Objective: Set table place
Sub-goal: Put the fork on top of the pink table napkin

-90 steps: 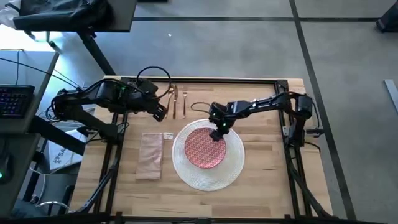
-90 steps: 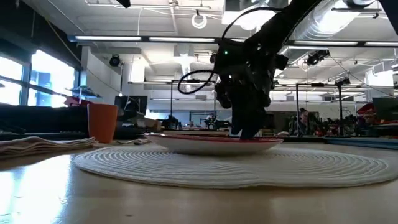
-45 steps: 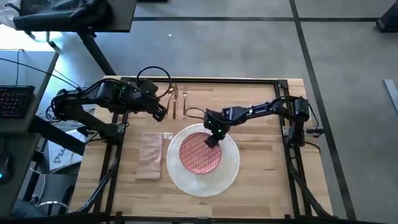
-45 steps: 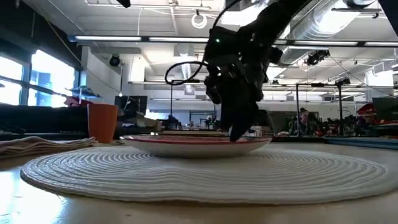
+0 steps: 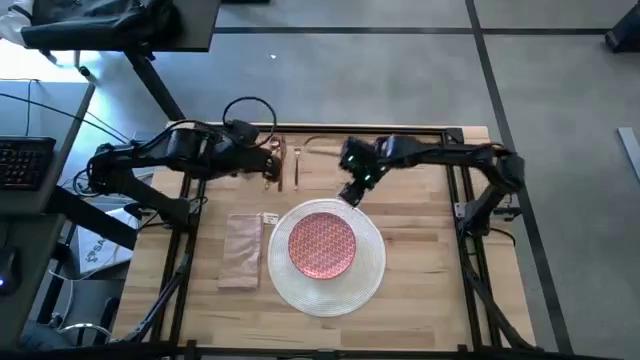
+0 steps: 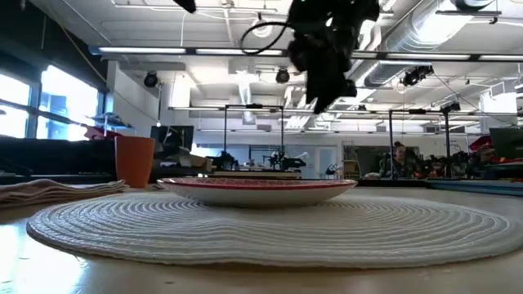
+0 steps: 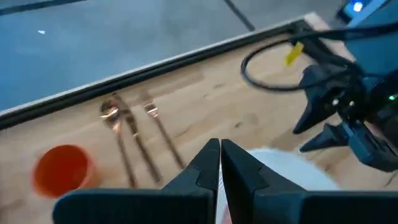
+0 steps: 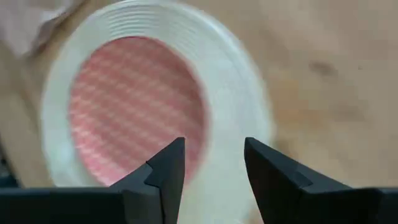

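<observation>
Right gripper: right gripper (image 5: 352, 193) hangs in the air above the table, just off the far rim of the placemat; its two dark fingers (image 8: 163, 174) stand apart with nothing between them, and in the low view it (image 6: 325, 91) floats well clear of the plate.
Left gripper: left gripper (image 7: 220, 151) sits at the far left part of the table by the cutlery, its fingers pressed together tip to tip and holding nothing; from above it (image 5: 268, 163) shows near the cutlery's upper ends.
Plate: pink plate (image 5: 322, 244) with a red pattern lies flat in the middle of the placemat, seen edge-on in the low view (image 6: 260, 189).
Placemat: round white woven placemat (image 5: 372, 262) rests on the table's middle, its rim showing all around the plate.
Napkin: beige-pink napkin (image 5: 241, 249) lies flat just left of the placemat, a small white tag at its far corner.
Cutlery: gold-toned cutlery (image 7: 134, 140) lies in parallel pieces near the table's far edge, beyond the placemat (image 5: 288, 165).
Cup: orange-red cup (image 7: 62, 171) stands upright beside the cutlery; in the low view it (image 6: 135, 161) rises at the left behind the napkin.
Table: light-wood table (image 5: 430, 250) with a black frame carries it all.
</observation>
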### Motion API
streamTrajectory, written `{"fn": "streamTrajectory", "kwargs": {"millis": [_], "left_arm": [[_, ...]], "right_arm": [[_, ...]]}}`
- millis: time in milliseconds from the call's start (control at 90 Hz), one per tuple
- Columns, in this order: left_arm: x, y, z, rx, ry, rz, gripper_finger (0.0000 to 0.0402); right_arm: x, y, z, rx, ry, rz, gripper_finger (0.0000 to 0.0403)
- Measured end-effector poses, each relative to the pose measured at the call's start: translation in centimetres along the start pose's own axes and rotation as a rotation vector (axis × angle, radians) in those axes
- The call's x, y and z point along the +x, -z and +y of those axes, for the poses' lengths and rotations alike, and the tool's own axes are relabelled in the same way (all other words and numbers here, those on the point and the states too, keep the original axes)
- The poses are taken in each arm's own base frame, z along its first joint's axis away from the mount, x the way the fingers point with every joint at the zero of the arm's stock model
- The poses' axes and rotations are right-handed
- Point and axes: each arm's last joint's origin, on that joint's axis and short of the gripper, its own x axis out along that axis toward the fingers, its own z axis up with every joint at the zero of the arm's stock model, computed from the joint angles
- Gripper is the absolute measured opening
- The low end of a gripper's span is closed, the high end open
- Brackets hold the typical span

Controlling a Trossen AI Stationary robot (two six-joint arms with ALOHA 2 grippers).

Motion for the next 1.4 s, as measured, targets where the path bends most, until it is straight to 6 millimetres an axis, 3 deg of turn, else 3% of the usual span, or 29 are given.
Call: {"fn": "streamTrajectory", "kwargs": {"millis": [178,367,556,711,922,1400], "left_arm": [[8.2,-1.4,-0.6,-0.039,-0.086,0.068,0.0013],[16.7,-2.3,2.0,-0.058,-0.217,0.232,0.0054],[23.9,-1.5,4.6,-0.086,-0.292,0.392,0.0103],[28.9,0.6,6.1,-0.126,-0.316,0.534,0.0111],[32.0,2.6,7.0,-0.179,-0.336,0.632,0.0102],[34.2,4.1,7.5,-0.152,-0.374,0.645,0.0062]], "right_arm": [[-6.1,2.3,-2.8,0.052,0.17,-0.052,0.0145],[-11.7,5.1,-4.6,0.106,0.206,-0.171,0.0145],[-15.4,7.5,-5.5,0.117,0.256,-0.305,0.0145],[-16.6,8.2,-6.1,0.069,0.274,-0.348,0.0145],[-16.8,8.2,-6.6,-0.007,0.3,-0.34,0.0145],[-16.6,7.5,-6.9,-0.022,0.303,-0.385,0.0145]]}}
